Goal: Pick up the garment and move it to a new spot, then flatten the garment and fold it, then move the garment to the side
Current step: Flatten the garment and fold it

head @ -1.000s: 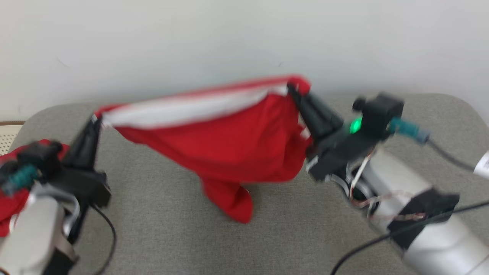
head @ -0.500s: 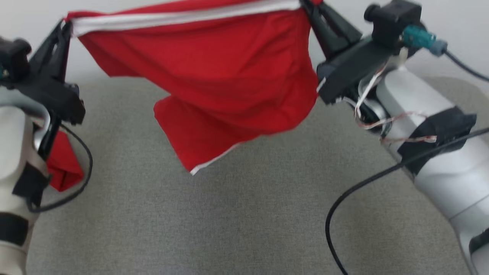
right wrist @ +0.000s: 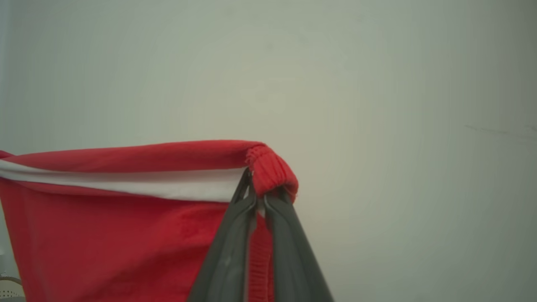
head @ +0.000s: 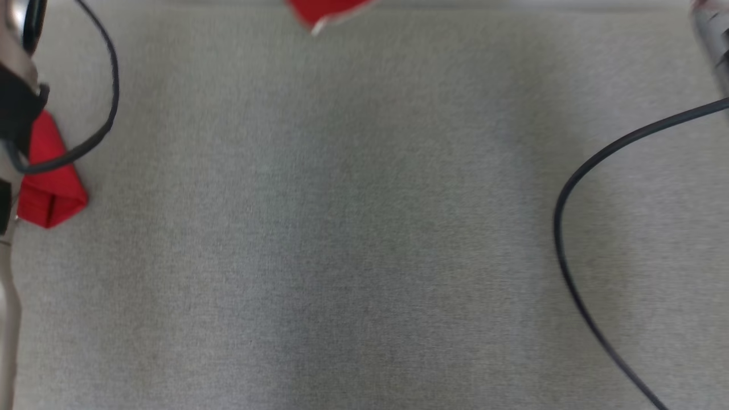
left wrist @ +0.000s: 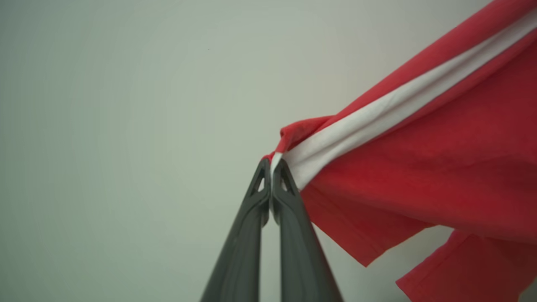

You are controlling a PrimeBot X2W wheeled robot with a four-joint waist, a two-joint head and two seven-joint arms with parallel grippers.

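Garment (left wrist: 419, 159) is up in the air, strung between both arms in front of a pale wall. Each arm has one end of its top edge, the edge with the white band.

My read on why it is held this way: taking the two ends of one edge lets the cloth hang open under its own weight. Creases drop out, and I can lay it down flat instead of in a heap.

Left gripper (left wrist: 272, 165): fingers pressed together and pinching the white-banded corner right at the tips. No gap visible between them.

Right gripper (right wrist: 256, 197): fingers closed on the other end, where the ribbed red hem bunches into a small roll over the tips. The grip sits a little deeper here than on the left.

The band looks fairly taut between the two arms, and the body of the cloth sags below it.

Looking down from the head camera, I see the grey padded surface (head: 364, 228), bare across the middle. One low corner of the garment dangles at the top edge of that view, and I cannot tell whether it clears the surface.

A separate folded red cloth (head: 51, 188) lies at the far left, by the left arm's cable (head: 108, 108).
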